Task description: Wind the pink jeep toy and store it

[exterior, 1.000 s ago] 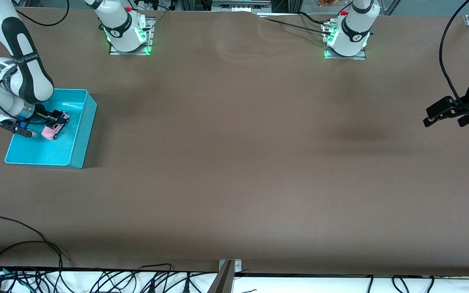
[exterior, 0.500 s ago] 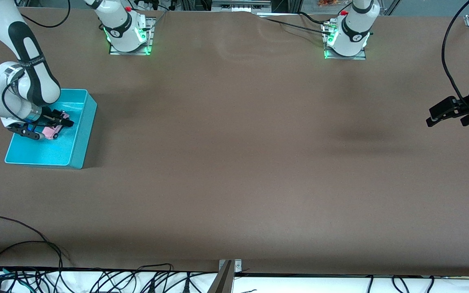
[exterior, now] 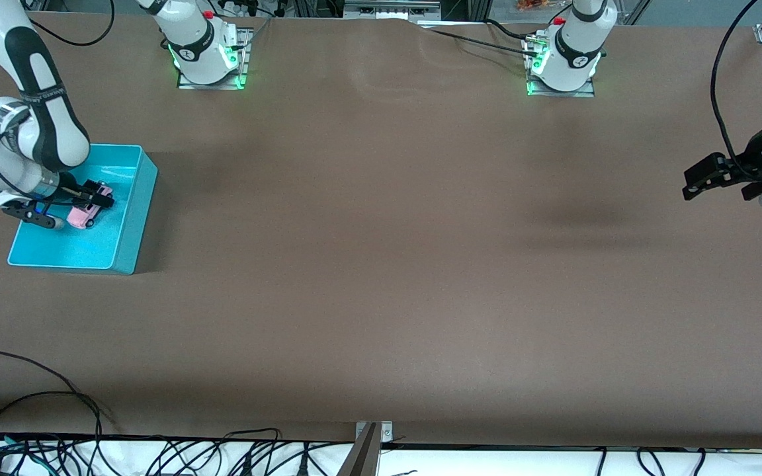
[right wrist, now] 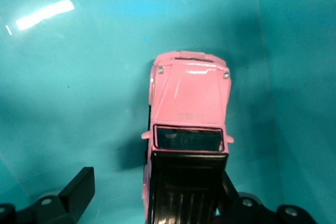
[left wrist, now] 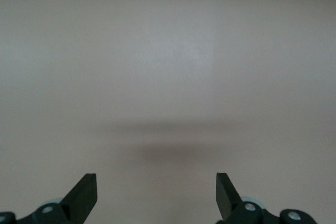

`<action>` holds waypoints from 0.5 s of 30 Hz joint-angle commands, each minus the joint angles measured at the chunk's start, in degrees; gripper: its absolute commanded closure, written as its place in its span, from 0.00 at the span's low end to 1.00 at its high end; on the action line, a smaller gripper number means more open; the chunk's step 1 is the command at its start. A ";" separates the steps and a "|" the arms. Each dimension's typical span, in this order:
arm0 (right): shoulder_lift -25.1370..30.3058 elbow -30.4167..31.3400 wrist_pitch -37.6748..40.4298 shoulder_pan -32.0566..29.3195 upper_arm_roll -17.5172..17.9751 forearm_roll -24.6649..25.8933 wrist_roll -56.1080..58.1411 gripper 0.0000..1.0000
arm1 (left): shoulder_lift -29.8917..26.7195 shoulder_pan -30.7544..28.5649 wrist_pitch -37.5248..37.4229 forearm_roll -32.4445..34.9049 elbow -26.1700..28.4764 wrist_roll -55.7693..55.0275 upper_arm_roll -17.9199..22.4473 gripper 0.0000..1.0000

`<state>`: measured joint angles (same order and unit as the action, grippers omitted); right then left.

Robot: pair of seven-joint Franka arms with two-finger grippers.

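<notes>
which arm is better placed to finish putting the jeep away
Right: the right claw is open in the teal bin with the pink jeep toy between its fingers. The left claw waits over bare table.

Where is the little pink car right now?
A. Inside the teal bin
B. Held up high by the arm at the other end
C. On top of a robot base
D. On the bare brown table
A: the pink jeep toy sits on the floor of the teal bin, with the right gripper open around it.
</notes>
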<state>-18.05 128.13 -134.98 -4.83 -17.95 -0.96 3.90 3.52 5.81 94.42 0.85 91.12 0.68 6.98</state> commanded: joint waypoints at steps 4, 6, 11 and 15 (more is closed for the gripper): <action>4.60 -1.92 7.09 -0.53 0.46 -0.27 -0.29 0.00 | -0.18 0.26 -3.45 0.82 -0.68 0.64 0.23 0.00; 5.48 -2.27 8.41 -0.44 0.46 -0.27 -0.29 0.00 | -0.18 0.26 -3.54 0.82 -0.68 0.64 0.23 0.00; 7.41 -2.45 10.78 -0.44 0.64 -0.27 -0.29 0.00 | -0.09 0.26 -3.54 0.82 -0.59 0.64 0.23 0.00; 9.52 -2.45 12.02 -0.18 0.73 -0.27 -0.21 0.00 | -0.01 0.26 -3.54 0.82 -0.68 0.64 0.23 0.00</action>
<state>-11.59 125.75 -125.48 -4.82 -17.82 -0.96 3.90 3.52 5.81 91.92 0.85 91.12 0.68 7.01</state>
